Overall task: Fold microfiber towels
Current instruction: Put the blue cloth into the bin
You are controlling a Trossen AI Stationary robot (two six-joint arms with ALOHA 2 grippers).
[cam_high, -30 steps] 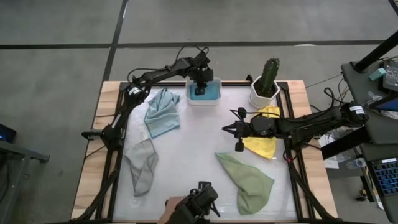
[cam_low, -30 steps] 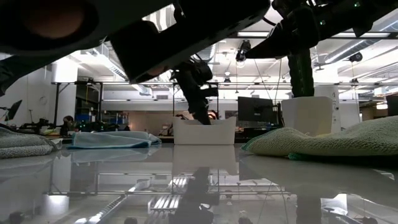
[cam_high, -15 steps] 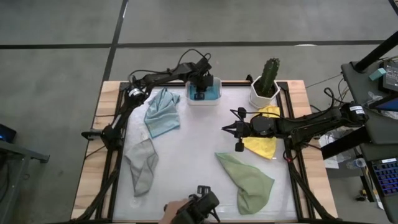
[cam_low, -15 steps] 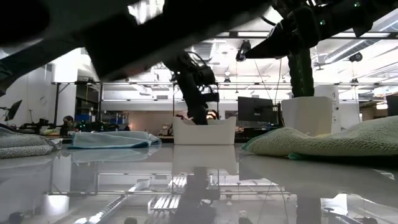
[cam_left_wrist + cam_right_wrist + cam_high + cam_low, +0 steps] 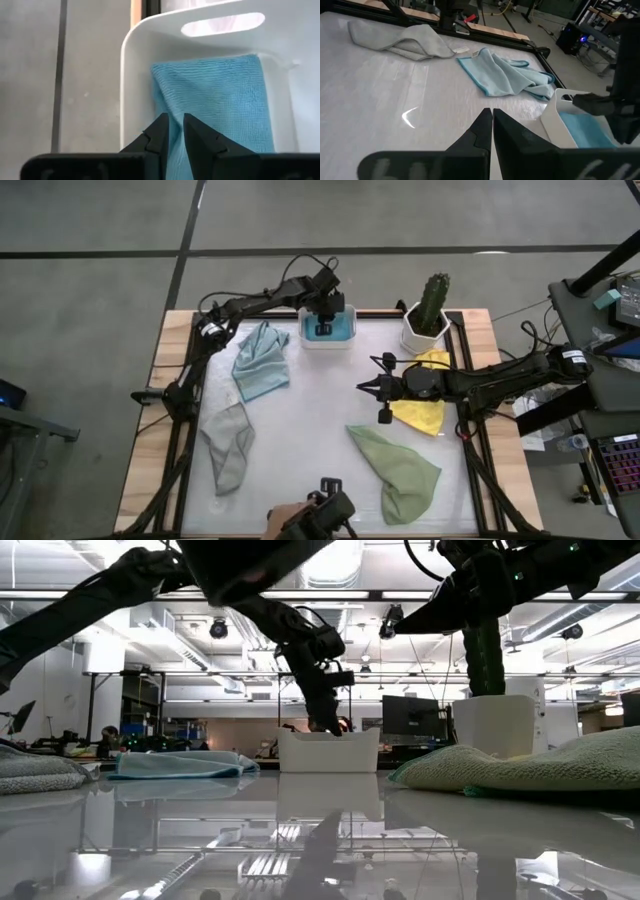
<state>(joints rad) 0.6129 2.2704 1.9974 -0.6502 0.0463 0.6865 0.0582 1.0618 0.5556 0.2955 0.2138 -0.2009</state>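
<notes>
Left gripper (image 5: 322, 328): over the white tub at the upper centre of the high view; fingers (image 5: 161, 131) nearly together with a thin gap; in the left wrist view their tips lie on a raised ridge of the cloth, but whether they have pinched it cannot be told.
Bright blue towel (image 5: 215, 105): inside the white tub (image 5: 131, 100), directly under and ahead of the left fingers; it fills the floor of the tub, its long side running away from the fingertips toward the tub's handle slot.
Deciding relation: the towel lies straight below the left fingers, walled in on all sides, so any lift must, in my judgement, go straight up out of the tub; the left arm is by far the nearer.
Right gripper (image 5: 368, 387): hovering above bare worktop (image 5: 310, 420) at centre right of the high view; fingers drawn nearly together, holding nothing; it points left across the table toward the pale blue-grey towel.
Yellow towel (image 5: 425, 412): beneath the right forearm, right of centre.
Sage green towel (image 5: 400, 468): crumpled at lower right.
Pale blue-grey towel (image 5: 261, 362): crumpled at upper left, just beside the tub.
Grey towel (image 5: 229, 444): at lower left, well apart from both grippers.
Potted cactus (image 5: 430, 312): upper right, beside the tub.
</notes>
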